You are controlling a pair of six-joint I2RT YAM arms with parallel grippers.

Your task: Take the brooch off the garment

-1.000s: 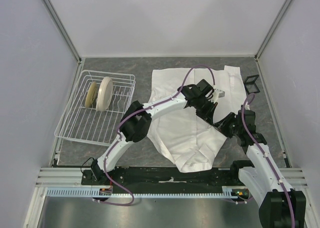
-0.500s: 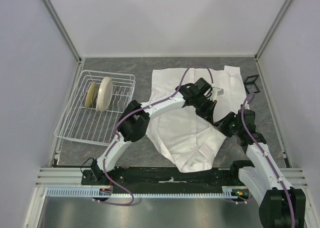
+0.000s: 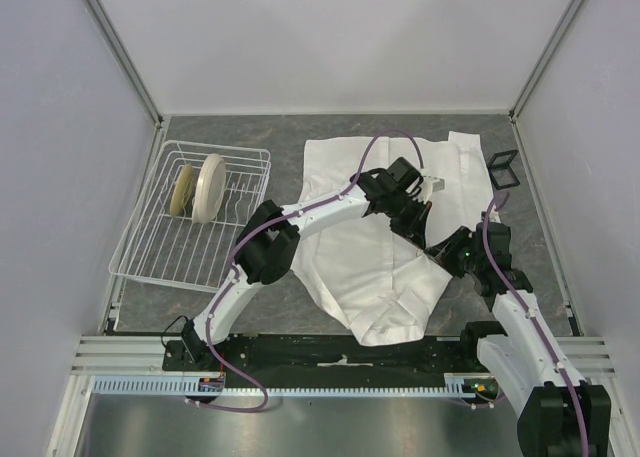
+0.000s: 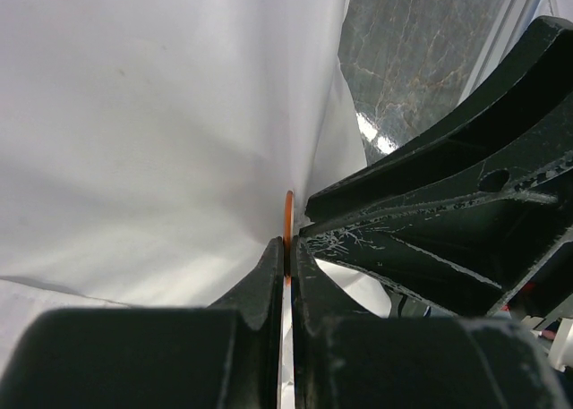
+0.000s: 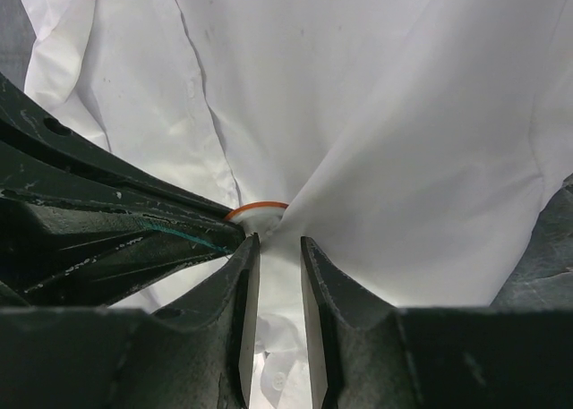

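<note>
The white shirt (image 3: 360,262) lies spread on the grey table. My left gripper (image 3: 425,213) is over its right part, shut on the brooch. In the left wrist view the brooch (image 4: 288,214) shows edge-on as a thin orange rim pinched between my left gripper's (image 4: 288,248) tips, with the shirt (image 4: 161,114) pulled up to it. In the right wrist view the brooch (image 5: 255,208) sits at the peak of the tented shirt (image 5: 403,114). My right gripper (image 5: 279,241) is just below it, jaws a little apart, with cloth in the gap. It also shows in the top view (image 3: 442,245).
A white wire dish rack (image 3: 150,252) with two cream plates (image 3: 210,185) stands at the left. A small black wire stand (image 3: 503,167) sits at the shirt's far right. The left arm's fingers (image 5: 107,221) cross the right wrist view.
My right arm has stayed where it was. My left gripper has shifted slightly and stays shut on the brooch.
</note>
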